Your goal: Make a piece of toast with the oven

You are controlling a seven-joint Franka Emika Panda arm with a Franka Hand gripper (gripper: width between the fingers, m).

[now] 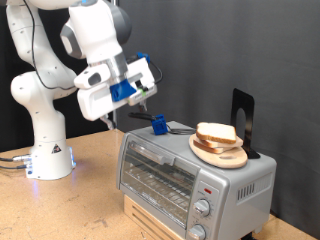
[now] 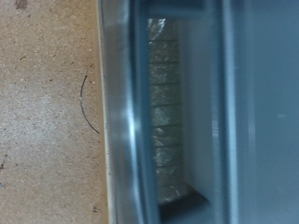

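Note:
The silver toaster oven (image 1: 190,172) stands on a wooden box at the exterior view's lower right, and its glass door looks closed. Two alike bread slices (image 1: 217,133) lie stacked on a round wooden plate (image 1: 224,156) on the oven's roof, towards its right end. My gripper (image 1: 111,121) hangs just above and beside the oven's left end, fingers pointing down, with nothing seen in it. The wrist view shows no fingers, only the oven's metal edge and glass door (image 2: 173,112) from above, next to the wooden tabletop (image 2: 47,121).
A small blue object (image 1: 159,123) and a dark handle-like piece lie on the oven's roof near the gripper. A black upright stand (image 1: 243,112) rises behind the plate. The arm's white base (image 1: 45,150) stands at the left on the table. Two knobs (image 1: 203,208) are on the oven's front right.

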